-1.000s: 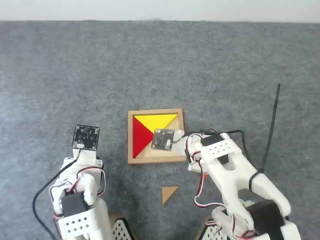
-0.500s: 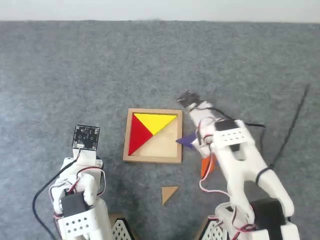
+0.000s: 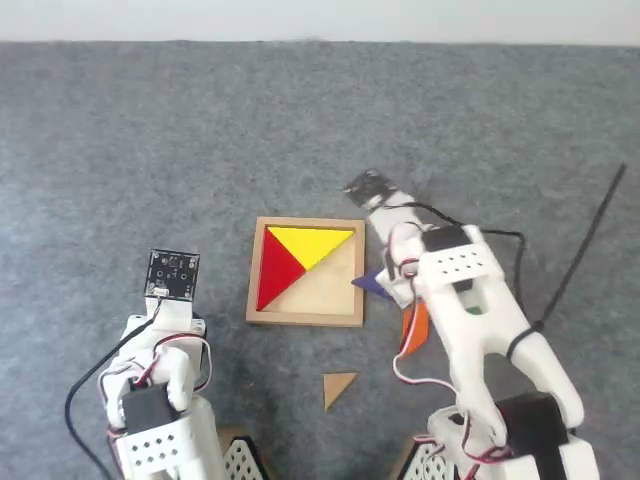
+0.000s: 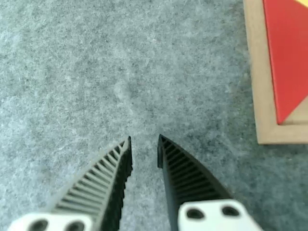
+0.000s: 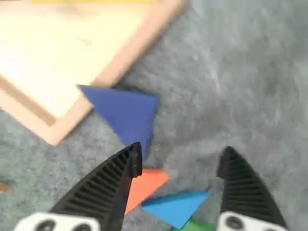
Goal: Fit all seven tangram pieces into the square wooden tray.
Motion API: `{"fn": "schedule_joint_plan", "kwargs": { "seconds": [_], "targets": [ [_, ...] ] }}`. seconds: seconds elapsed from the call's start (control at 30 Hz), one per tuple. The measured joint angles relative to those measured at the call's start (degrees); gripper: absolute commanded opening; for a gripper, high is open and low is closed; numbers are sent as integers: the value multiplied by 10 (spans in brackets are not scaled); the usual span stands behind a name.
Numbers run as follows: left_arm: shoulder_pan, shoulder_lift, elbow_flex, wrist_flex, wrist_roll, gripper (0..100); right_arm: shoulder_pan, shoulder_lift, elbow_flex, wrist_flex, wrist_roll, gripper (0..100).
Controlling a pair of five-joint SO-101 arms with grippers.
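Observation:
The square wooden tray (image 3: 305, 312) holds a yellow triangle (image 3: 310, 243) and a red triangle (image 3: 276, 270); the rest of its floor is bare. A dark blue triangle (image 5: 126, 112) lies by the tray's right edge, one corner over the rim (image 5: 72, 120). My right gripper (image 5: 182, 156) hangs open just above the carpet beside it, holding nothing. Under it lie an orange piece (image 5: 144, 185), a light blue triangle (image 5: 175, 207) and a green piece (image 5: 193, 225). A tan triangle (image 3: 338, 387) lies in front of the tray. My left gripper (image 4: 144, 149) hovers over carpet left of the tray, its fingers a narrow gap apart.
Grey carpet covers the table. The left arm (image 3: 160, 390) sits at the front left, the right arm (image 3: 470, 320) at the front right, partly covering the orange piece (image 3: 414, 328). A black cable (image 3: 580, 250) rises at the right.
The right arm swung from over the tray's middle out past its right edge. The tray slid slightly left. The dark blue and orange pieces came into view. The left arm stayed still.

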Motion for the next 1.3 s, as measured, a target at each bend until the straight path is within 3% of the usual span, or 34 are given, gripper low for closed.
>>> {"fn": "schedule_joint_plan", "kwargs": {
  "seconds": [0.17,0.4,0.8,1.07,1.3],
  "targets": [
    [0,0,0,0,0,87,-39,13,-1,1,69,289],
    [0,0,0,0,0,87,-60,105,-5,-24,103,289],
    [0,0,0,0,0,87,-37,207,-98,-54,109,288],
    [0,0,0,0,0,87,-36,254,-160,5,130,288],
    [0,0,0,0,0,87,-35,256,-165,17,82,288]
  ]
}}
